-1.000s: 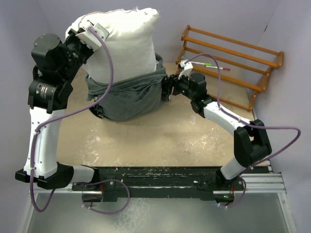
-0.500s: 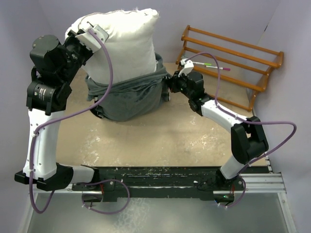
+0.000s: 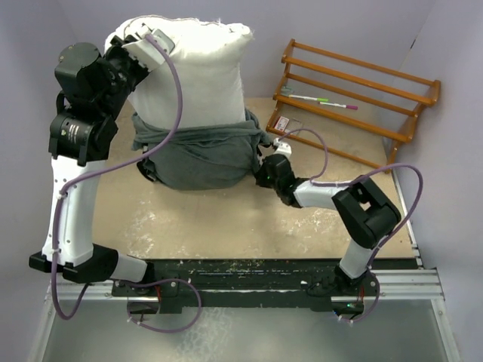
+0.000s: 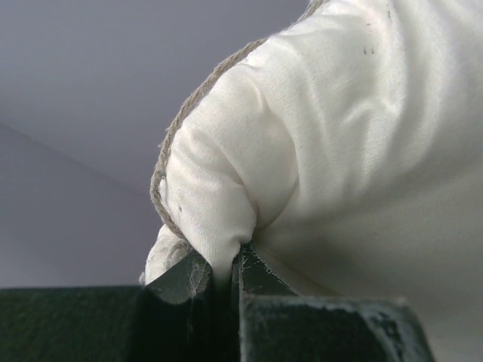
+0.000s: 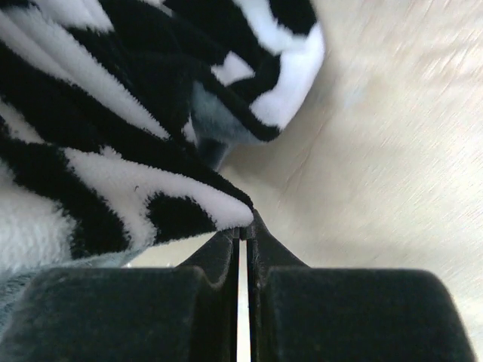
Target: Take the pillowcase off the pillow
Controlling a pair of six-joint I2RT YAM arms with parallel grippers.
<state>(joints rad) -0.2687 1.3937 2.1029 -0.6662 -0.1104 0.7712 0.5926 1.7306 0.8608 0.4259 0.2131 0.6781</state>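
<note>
Left pincer (image 4: 226,260) grips pillow (image 4: 339,151), right pincer (image 5: 243,226) pillowcase (image 5: 98,136).

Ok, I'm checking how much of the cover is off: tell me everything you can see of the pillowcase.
The pillowcase is soft plush fabric, dark grey outside, zebra-striped in the right wrist view. It sits bunched on the table around the lower part of the upright white pillow. A striped fold meets the tips of the nearly closed right end effector; a pinch is unclear.

Upright white pillow (image 3: 200,72), grey pillowcase (image 3: 200,154) around base
</note>
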